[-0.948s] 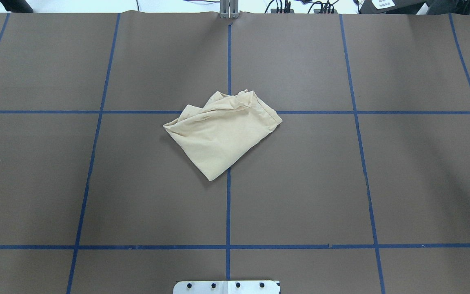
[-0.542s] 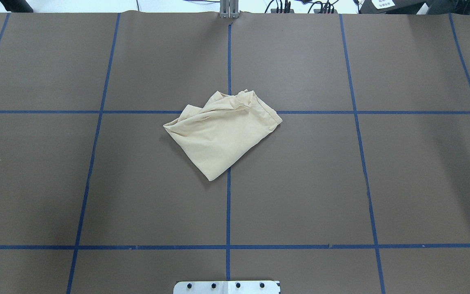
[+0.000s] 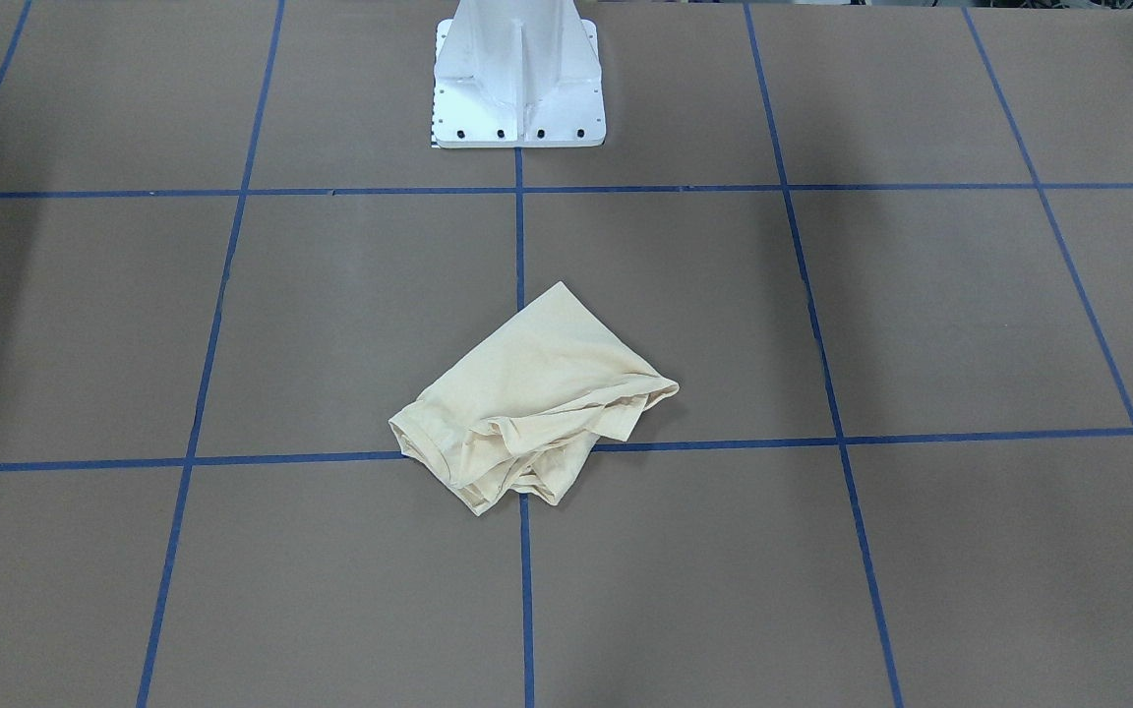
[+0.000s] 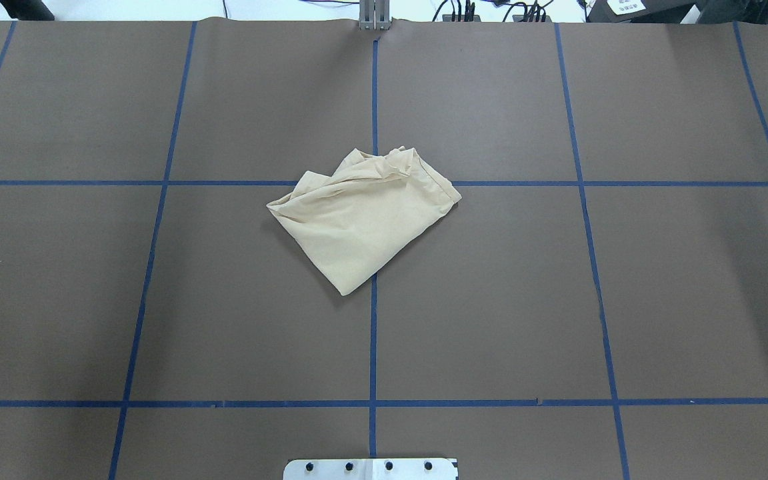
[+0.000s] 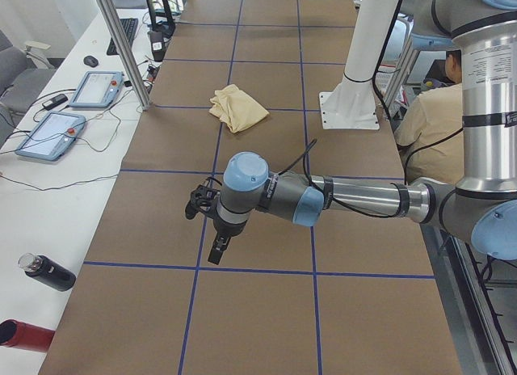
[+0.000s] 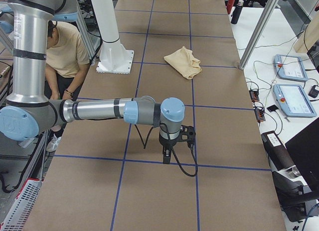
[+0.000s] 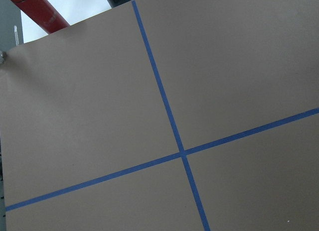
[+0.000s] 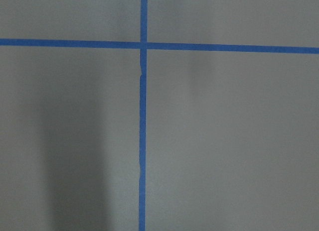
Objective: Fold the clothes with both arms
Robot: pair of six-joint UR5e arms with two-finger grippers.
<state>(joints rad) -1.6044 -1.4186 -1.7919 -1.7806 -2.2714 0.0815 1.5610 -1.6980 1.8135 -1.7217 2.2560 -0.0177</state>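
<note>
The cream-yellow T-shirt (image 4: 364,217) lies folded into a rumpled bundle at the table's middle, over a blue tape crossing; its print and label are hidden. It also shows in the front view (image 3: 537,403) and both side views (image 5: 238,107) (image 6: 183,61). My left arm (image 5: 355,199) reaches over the table far from the shirt, and its gripper (image 5: 216,254) points down above the paper. My right arm (image 6: 94,110) does the same at the other end with its gripper (image 6: 167,156). I cannot tell whether either gripper is open or shut. The right wrist view shows only brown paper and tape; the left also shows a red bottle and a dark one.
The white pedestal (image 3: 517,88) stands at the robot's side of the table. Teach pendants (image 5: 48,132) (image 6: 294,99) and bottles (image 5: 48,271) lie on side benches. Metal posts (image 5: 121,48) (image 6: 259,29) stand at the table's far edge. A person (image 6: 65,49) sits behind the robot.
</note>
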